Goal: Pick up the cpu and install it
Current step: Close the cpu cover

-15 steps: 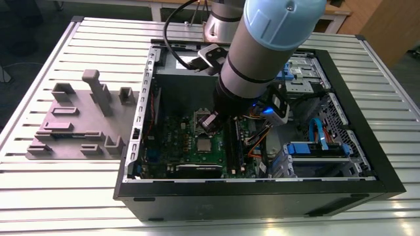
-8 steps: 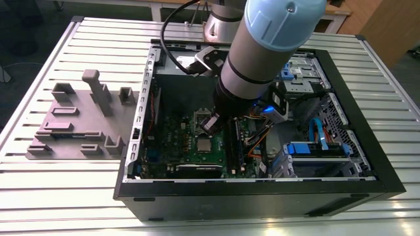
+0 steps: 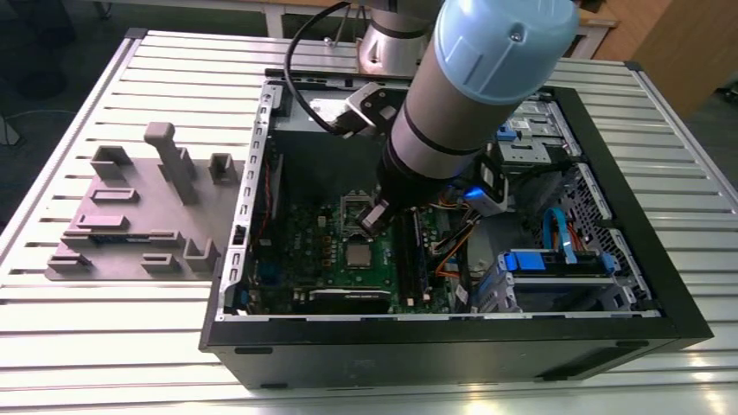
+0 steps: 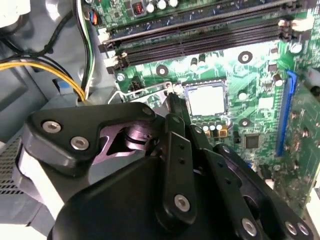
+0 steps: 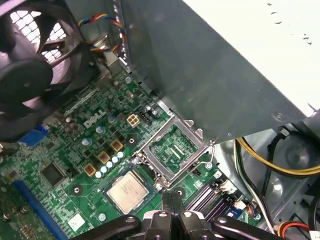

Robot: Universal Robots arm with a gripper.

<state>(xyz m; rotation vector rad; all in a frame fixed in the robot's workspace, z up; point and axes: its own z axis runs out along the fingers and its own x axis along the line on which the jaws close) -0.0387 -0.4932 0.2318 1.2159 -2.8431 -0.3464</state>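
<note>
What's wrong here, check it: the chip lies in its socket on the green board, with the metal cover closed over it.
The metal cover is open, not closed: the first wrist view shows it swung back beside the bare chip.

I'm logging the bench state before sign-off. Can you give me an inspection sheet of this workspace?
Surface: slatted metal table, carrying an open PC case.
Job's things: cpu lies flat in the socket on the motherboard; socket frame is hinged open.
Clutter: grey fixture on the exterior view's left.
Grippers: gripper shut, empty, just above the board beside the cpu.
Cables: yellow wires; blue cables.
Surroundings: case fan.
</note>
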